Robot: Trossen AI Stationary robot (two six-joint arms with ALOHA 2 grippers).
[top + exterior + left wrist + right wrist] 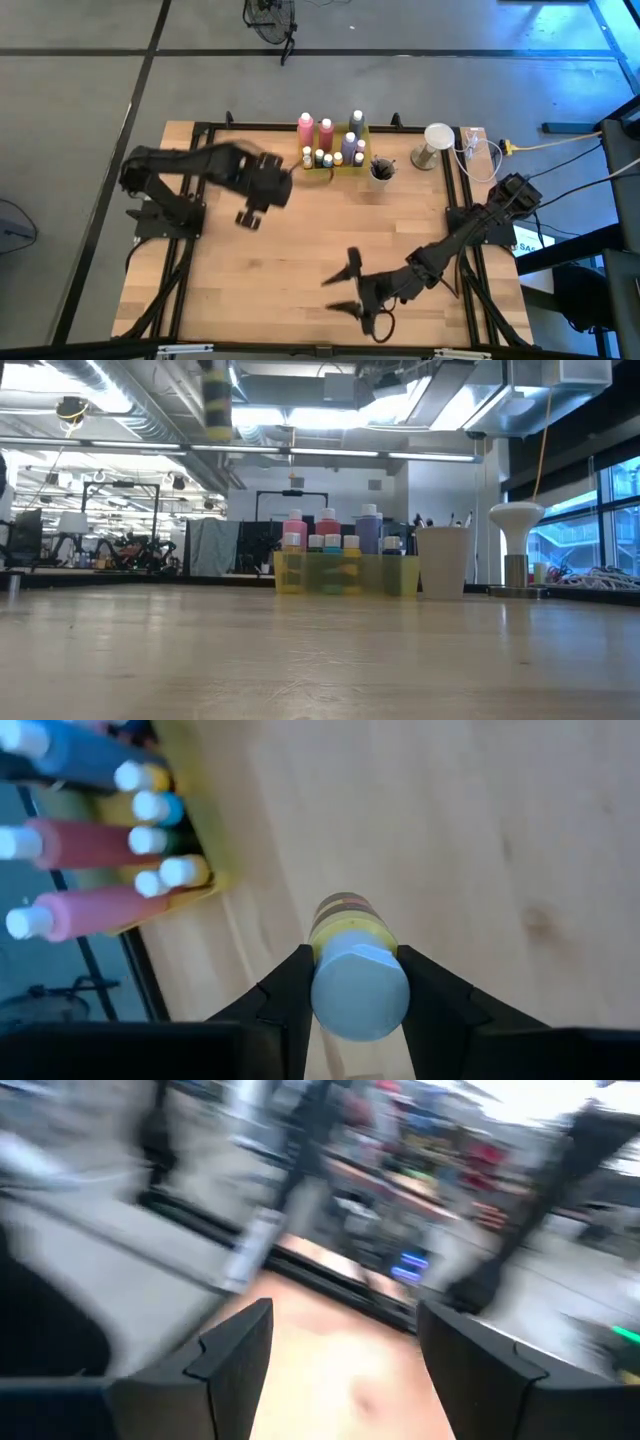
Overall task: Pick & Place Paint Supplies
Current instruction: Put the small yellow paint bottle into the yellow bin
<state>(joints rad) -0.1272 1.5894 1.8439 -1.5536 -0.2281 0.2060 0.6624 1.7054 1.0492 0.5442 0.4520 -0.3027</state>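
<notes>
Gripping a small yellow bottle [352, 945] with a pale cap, the left gripper [352, 982] has its two dark fingers [287, 992] pressed against either side of the bottle just below the cap. In the left wrist view the bottle's long axis runs along the line of the fingers, cap end toward the camera and base pointing away toward the wooden table [300, 250] beneath. From above, the left gripper [255, 212] hangs over the table's left-centre, short of the translucent yellow tray [335, 166], with the arm reaching in from its base at the left edge and bent at the elbow.

The tray sits at the far edge of the table and holds the rest of the bottles standing upright, caps up: two tall pink bottles [314, 131], a purple one [350, 146] and several small ones with pale caps [318, 158]. Just beside the tray on its right stands a grey-beige cup [381, 171] with dark brush handles [380, 163] sticking out of it. In the low view the tray [345, 574] and cup [442, 561] stand side by side.

The right gripper [345, 287] hangs high near the table's front edge, its arm stretched in from the right, fingers spread apart with nothing between them; the right wrist view shows the same gap between its fingers [238, 1345].
</notes>
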